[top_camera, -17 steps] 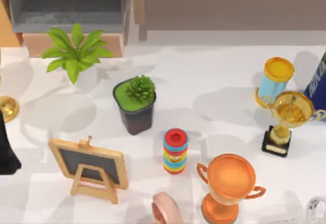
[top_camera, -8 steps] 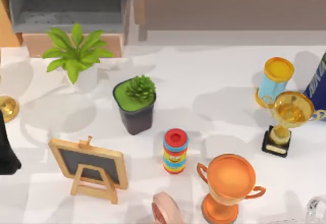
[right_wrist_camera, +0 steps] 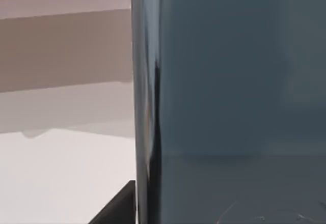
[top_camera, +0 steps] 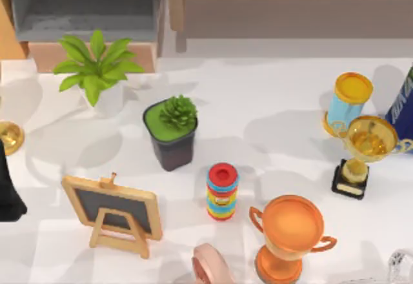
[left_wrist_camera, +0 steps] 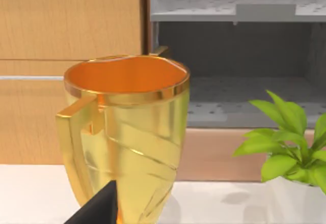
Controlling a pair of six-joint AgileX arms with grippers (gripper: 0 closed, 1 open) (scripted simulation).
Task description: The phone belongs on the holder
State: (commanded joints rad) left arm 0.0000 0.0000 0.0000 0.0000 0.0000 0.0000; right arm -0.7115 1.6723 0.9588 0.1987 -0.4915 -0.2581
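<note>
The phone point(right_wrist_camera: 239, 96), a dark grey-blue glossy slab, stands upright very close in the right wrist view, over the white table. A dark part of my right gripper point(right_wrist_camera: 114, 211) shows beside its edge; whether it grips the phone cannot be made out. The pink rounded holder point(top_camera: 210, 264) sits at the table's front edge, cut off by the top view. My left arm point(top_camera: 8, 193) is a dark shape at the far left edge. My left gripper point(left_wrist_camera: 97, 211) hangs just in front of a gold cup point(left_wrist_camera: 125, 132).
On the table stand a leafy plant point(top_camera: 97, 64), a dark plant pot point(top_camera: 171, 135), a chalkboard easel point(top_camera: 116, 213), a ring stack point(top_camera: 222, 192), an orange trophy point(top_camera: 289, 235), a gold trophy point(top_camera: 364, 152) and a blue-yellow hourglass point(top_camera: 348, 103). A dark blue object point(top_camera: 403, 100) touches the right edge.
</note>
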